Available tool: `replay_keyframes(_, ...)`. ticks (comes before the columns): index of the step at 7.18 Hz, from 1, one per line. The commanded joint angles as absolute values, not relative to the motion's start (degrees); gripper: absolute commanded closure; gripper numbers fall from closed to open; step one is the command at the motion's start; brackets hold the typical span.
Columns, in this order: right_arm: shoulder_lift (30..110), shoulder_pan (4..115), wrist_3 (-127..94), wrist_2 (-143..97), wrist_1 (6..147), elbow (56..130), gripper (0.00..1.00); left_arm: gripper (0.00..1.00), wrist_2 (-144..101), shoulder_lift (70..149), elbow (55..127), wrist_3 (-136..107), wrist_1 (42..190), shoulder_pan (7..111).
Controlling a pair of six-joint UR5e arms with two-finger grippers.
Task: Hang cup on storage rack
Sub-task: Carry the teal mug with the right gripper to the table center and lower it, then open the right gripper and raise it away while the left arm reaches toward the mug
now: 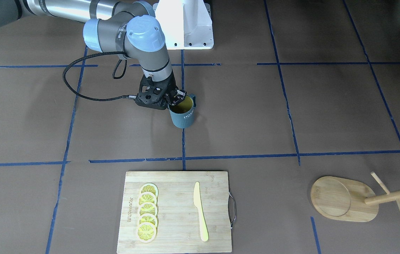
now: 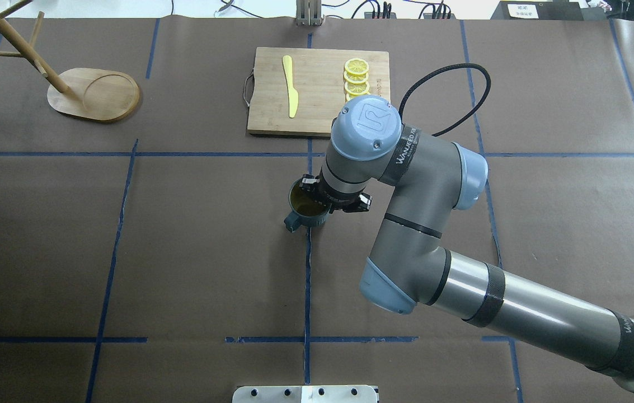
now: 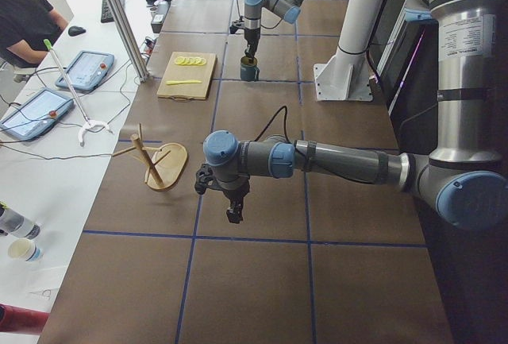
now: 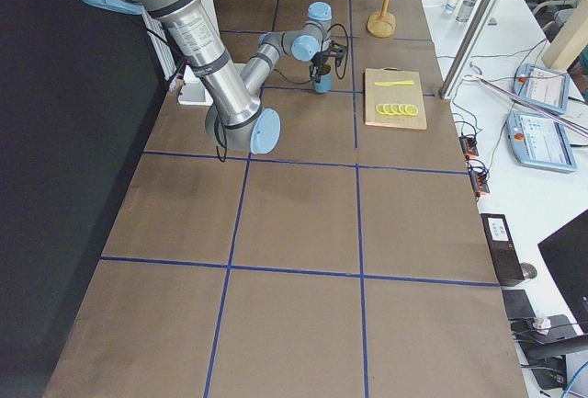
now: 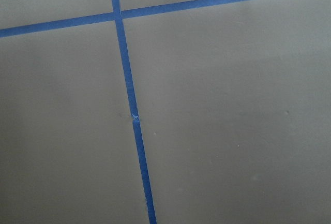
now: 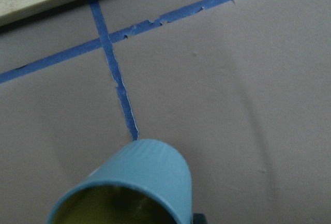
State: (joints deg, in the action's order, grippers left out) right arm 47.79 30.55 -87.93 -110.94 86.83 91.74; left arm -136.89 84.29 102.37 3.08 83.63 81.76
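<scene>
The cup [image 1: 185, 114] is dark blue-grey with a yellow inside and white lettering. It is upright near the middle of the table, its handle toward the robot's left. My right gripper [image 1: 175, 99] comes down from above and is shut on the cup's rim. The same grip shows in the overhead view, gripper [image 2: 319, 198] on cup [image 2: 305, 210]. The right wrist view shows the cup [image 6: 139, 182] over a tape line. The wooden rack [image 1: 341, 199] stands far off at the table's edge, also in the overhead view [image 2: 93, 94]. My left gripper [image 3: 232, 213] hangs over bare table; I cannot tell its state.
A bamboo cutting board [image 1: 178, 233] with lemon slices [image 1: 147, 208] and a yellow knife [image 1: 200, 208] lies between the cup and the operators' side. Blue tape lines cross the brown table. An operator [image 3: 24, 14] sits beside the table's far end.
</scene>
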Motion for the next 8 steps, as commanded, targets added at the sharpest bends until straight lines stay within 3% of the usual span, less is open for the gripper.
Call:
replay_keyframes(1,48.07,29.88,-88.68,-111.18,87.1,91.5,0.71,0.0,-136.67,84.29,103.26,3.25,83.85,81.22)
replay_keyframes(2,48.08,29.88,-88.68,-111.44,87.1,91.58,0.54,0.0,-137.02,84.46,105.36,3.08,83.85,79.99)
replay_keyframes(3,47.99,30.32,-88.68,-112.58,87.19,92.71,0.01,0.0,-137.11,85.59,109.73,2.99,83.85,76.94)
replay_keyframes(5,50.78,37.84,-88.68,-122.03,87.1,97.79,0.0,0.0,-136.84,94.7,112.58,2.81,83.76,70.96)
replay_keyframes(7,62.34,43.83,-87.81,-124.36,87.19,108.85,0.0,0.0,-137.89,102.72,112.32,-6.0,85.76,62.07)
replay_keyframes(8,65.27,47.51,-85.8,-126.89,87.1,109.59,0.0,0.0,-137.55,104.48,112.67,-16.07,92.92,56.92)
